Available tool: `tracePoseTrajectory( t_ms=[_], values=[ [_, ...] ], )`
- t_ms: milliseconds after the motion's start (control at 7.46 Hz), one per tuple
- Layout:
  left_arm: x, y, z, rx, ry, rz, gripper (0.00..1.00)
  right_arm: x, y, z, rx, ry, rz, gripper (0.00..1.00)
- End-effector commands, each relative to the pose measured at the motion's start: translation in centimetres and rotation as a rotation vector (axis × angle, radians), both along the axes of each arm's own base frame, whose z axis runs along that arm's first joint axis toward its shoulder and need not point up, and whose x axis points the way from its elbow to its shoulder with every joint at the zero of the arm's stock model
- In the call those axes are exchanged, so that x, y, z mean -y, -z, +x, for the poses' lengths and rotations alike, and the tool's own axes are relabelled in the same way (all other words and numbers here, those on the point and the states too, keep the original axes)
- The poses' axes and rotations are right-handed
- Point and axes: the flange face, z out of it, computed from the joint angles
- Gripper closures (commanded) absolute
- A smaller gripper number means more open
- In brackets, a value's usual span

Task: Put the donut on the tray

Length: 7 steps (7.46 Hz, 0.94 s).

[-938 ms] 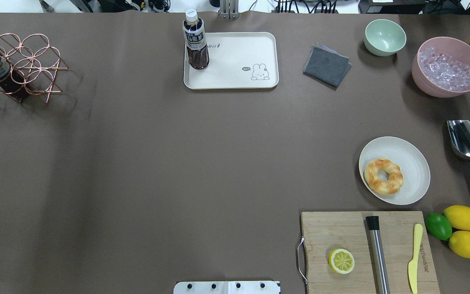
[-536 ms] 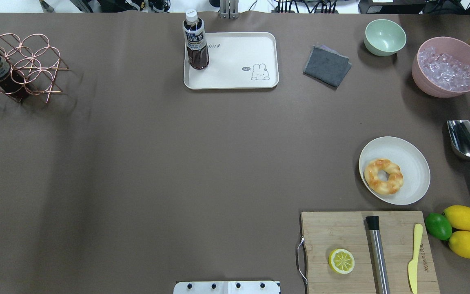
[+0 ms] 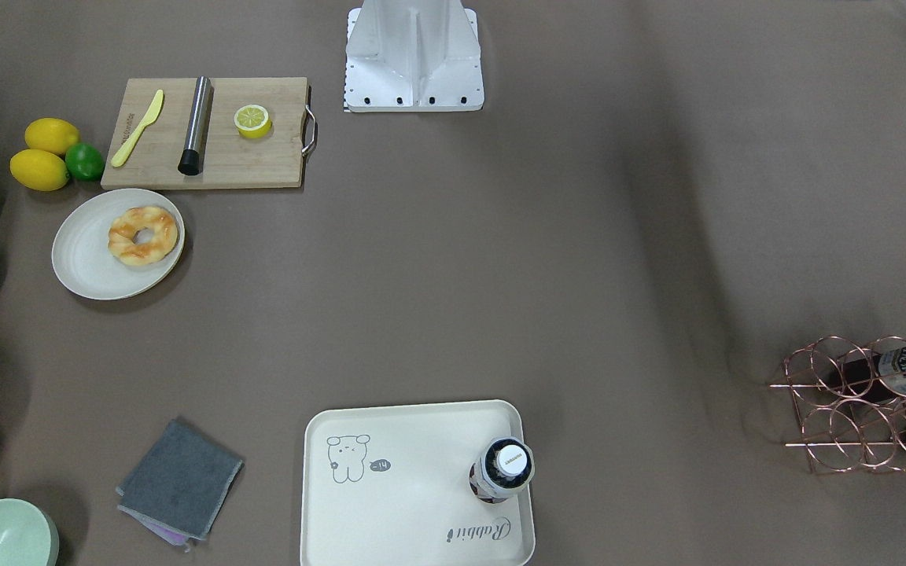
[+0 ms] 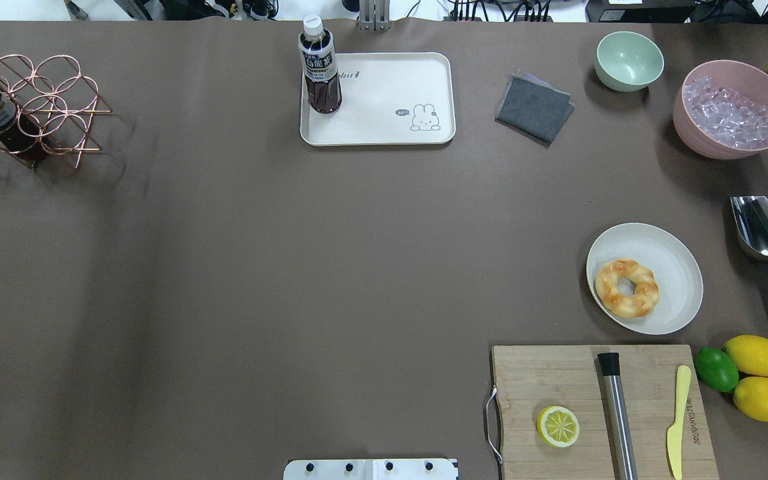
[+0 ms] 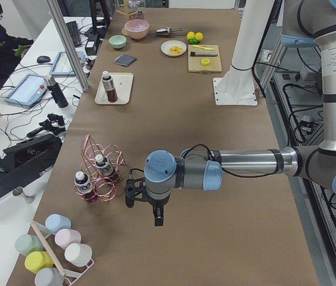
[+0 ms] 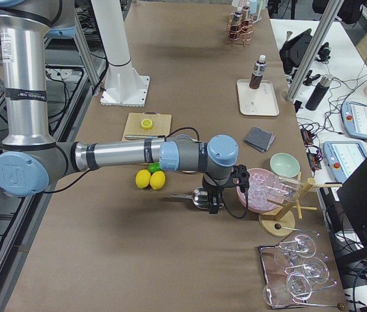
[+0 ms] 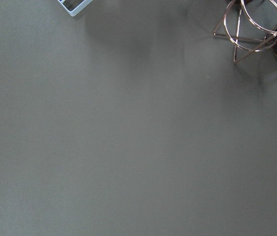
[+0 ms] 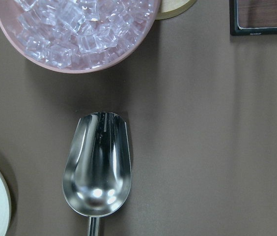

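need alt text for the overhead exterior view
A golden-orange ring-shaped donut lies on a round off-white plate at the right side of the brown table, apart from the cream rounded-rectangle tray near the far edge, where a dark plastic drink bottle stands in one corner. No robot arm or gripper shows here.

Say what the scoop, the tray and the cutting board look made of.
The scoop: polished metal, likely steel; mirror-like reflections.
The tray: matte cream, probably plastic or melamine; smooth moulded rim, printed drawing.
The cutting board: wood, possibly bamboo; pale striped grain, unglossy, with a wire handle at one end.
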Motion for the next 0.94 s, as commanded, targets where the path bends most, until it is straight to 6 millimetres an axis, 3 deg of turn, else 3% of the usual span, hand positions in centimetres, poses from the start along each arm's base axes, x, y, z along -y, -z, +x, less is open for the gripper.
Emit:
tracePoseTrajectory(
  t_ms=[0,134,402,804],
  values=[
    [0.2,0.1,-0.1,0.018,0.000,0.005,0.02,0.7,0.7,-0.3,-0.026,0.002,-0.028,0.00],
    [0.2,0.2,-0.2,0.020,0.000,0.006,0.02,0.8,0.7,-1.0,-0.028,0.016,-0.029,0.00],
    [0.5,0.4,-0.2,0.022,0.000,0.012,0.02,1.9,2.1,-0.3,-0.021,0.003,-0.001,0.00],
    [1.0,0.8,-0.2,0.023,0.000,0.021,0.02,1.4,1.6,-0.5,0.010,0.003,-0.007,0.00]
  ],
)
